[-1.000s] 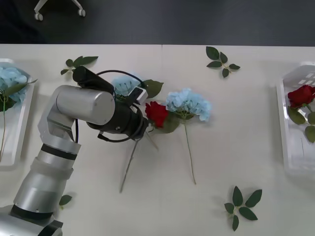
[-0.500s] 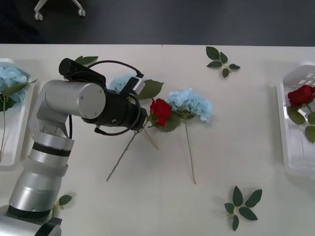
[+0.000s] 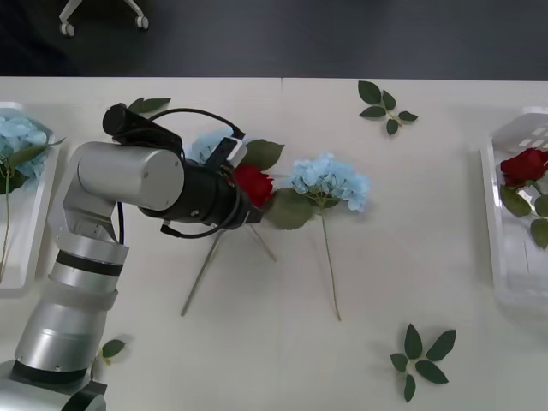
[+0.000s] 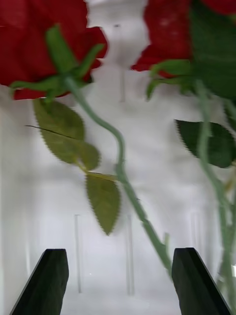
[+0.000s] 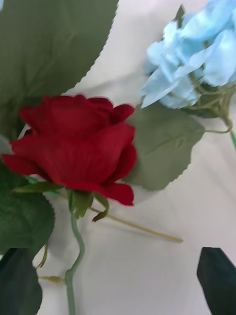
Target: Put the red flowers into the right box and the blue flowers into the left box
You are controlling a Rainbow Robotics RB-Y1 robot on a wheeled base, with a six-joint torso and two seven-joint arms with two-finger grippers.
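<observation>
One of the red flowers point(image 3: 253, 184) point(image 5: 78, 147) lies mid-table, its bloom right at the tip of my left gripper point(image 3: 243, 204). In the left wrist view my left gripper point(image 5: 118, 288) is open, with the rose's green stem point(image 5: 73, 275) running down between the black fingers point(image 5: 216, 278). One of the blue flowers point(image 3: 330, 181) point(image 5: 196, 59) lies just right of the rose; another point(image 3: 204, 144) is partly hidden behind the arm. My right gripper point(image 4: 118, 285) is open above the right box point(image 3: 505, 257), where red flowers point(image 4: 39, 44) point(image 3: 524, 165) lie. The left box point(image 3: 30, 248) holds a blue flower point(image 3: 19, 137).
Loose green leaf sprigs lie at the back point(image 3: 385, 107), the back left point(image 3: 141, 107), the front right point(image 3: 419, 360) and by the arm's base point(image 3: 111, 348). A broad leaf point(image 3: 289, 210) lies between the rose and the blue cluster. The table's far edge meets dark floor.
My left arm drew back to the left. The rose came left with it, now close against the gripper, and its stem end swung left.
</observation>
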